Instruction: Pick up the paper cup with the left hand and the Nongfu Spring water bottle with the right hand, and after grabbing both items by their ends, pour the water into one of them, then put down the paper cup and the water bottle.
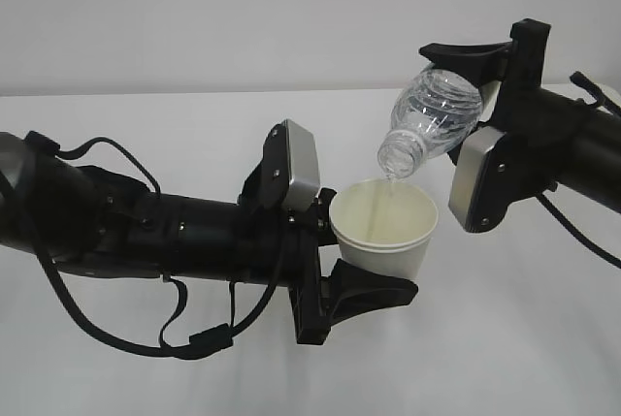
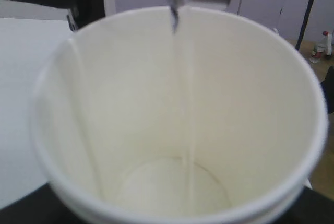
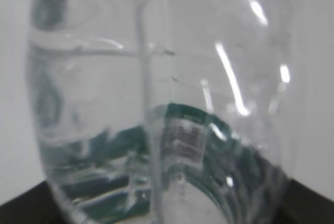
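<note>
Small white paper cup (image 1: 386, 230) clamped in left black gripper (image 1: 335, 241); above its rim, clear ribbed plastic bottle (image 1: 432, 117) tilted neck-down, clamped in right black gripper (image 1: 485, 115) — thin water stream (image 2: 189, 109) falling inside.

**Camera setup: one slanted overview, two very close wrist views**

Exterior view: looks down at a slant across the white bench (image 1: 146, 135) toward its far edge and the wall; mid-range, both arms in frame. Left wrist view: very close, looking into the paper cup (image 2: 172, 130) mouth. Right wrist view: pressed almost against the Nongfu Spring water bottle (image 3: 156, 109), blurred. Exterior shares cup (image 1: 385, 229) and bottle (image 1: 432, 115) with the wrist views.
</note>
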`<action>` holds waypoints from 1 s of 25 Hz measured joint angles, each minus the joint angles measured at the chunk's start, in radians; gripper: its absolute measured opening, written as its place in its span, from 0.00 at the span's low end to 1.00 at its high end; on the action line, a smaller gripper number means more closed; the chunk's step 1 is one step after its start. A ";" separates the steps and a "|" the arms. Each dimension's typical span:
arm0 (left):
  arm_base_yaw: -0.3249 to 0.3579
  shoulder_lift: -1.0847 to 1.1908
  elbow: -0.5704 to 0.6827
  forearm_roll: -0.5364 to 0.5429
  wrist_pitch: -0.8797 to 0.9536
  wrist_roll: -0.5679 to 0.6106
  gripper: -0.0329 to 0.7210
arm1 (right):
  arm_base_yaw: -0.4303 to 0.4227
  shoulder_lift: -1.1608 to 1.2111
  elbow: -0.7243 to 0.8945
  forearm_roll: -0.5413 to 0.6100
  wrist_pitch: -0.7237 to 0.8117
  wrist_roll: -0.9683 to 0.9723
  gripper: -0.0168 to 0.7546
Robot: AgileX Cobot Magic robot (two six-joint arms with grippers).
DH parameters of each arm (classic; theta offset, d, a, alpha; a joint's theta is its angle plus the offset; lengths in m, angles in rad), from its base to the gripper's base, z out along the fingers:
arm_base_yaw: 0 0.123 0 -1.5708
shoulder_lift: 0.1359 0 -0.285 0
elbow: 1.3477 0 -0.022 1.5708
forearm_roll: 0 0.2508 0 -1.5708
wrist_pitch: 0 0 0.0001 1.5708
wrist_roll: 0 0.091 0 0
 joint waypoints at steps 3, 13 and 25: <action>0.000 0.000 0.000 0.000 0.000 0.000 0.69 | 0.000 0.000 0.000 0.000 0.000 0.000 0.65; 0.000 0.000 0.000 0.000 0.000 0.000 0.69 | 0.000 0.000 0.000 0.000 0.000 0.000 0.65; 0.000 0.000 0.000 0.000 0.000 0.000 0.69 | 0.000 0.000 0.000 0.000 0.000 -0.001 0.65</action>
